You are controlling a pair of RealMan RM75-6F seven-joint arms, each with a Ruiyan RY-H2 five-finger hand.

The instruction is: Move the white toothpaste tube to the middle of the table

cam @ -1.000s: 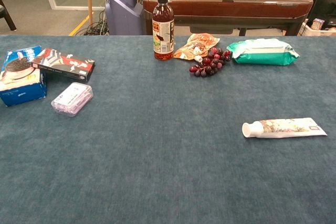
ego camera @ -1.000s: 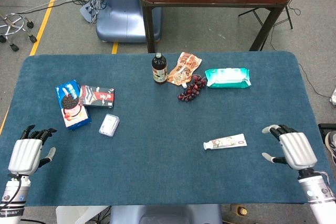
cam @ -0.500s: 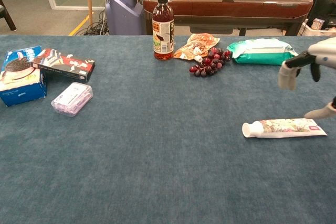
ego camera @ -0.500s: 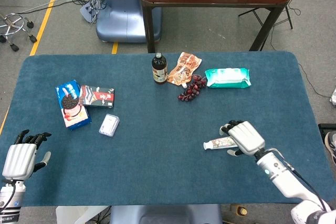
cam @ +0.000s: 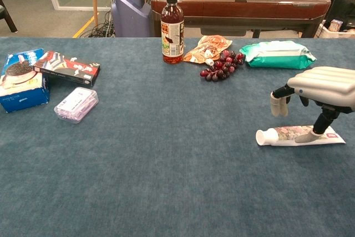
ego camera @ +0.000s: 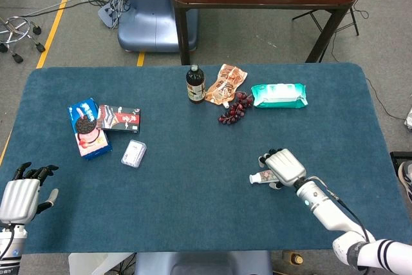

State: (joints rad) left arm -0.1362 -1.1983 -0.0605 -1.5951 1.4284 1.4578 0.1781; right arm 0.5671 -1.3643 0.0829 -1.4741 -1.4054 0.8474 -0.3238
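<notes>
The white toothpaste tube point(cam: 294, 135) lies flat at the right of the blue table point(ego camera: 193, 204), its cap pointing left. My right hand point(cam: 324, 88) hovers palm down over the tube, with its fingers point(cam: 279, 104) hanging apart above the cloth. The thumb tip reaches down to the tube's near side. In the head view this hand point(ego camera: 282, 167) covers most of the tube point(ego camera: 257, 178), and only the cap end shows. My left hand point(ego camera: 20, 198) hovers open above the table's near left corner, holding nothing.
At the far middle stand a brown bottle point(ego camera: 195, 84), a snack pouch point(ego camera: 226, 83), grapes point(ego camera: 235, 109) and a green wipes pack point(ego camera: 279, 95). On the left lie a cookie box point(ego camera: 87, 127), a dark box point(ego camera: 120, 118) and a clear case point(ego camera: 134, 153).
My right hand has swung in from the near right edge to sit over the tube, and its thumb has come down onto it. The left hand has drawn back slightly.
</notes>
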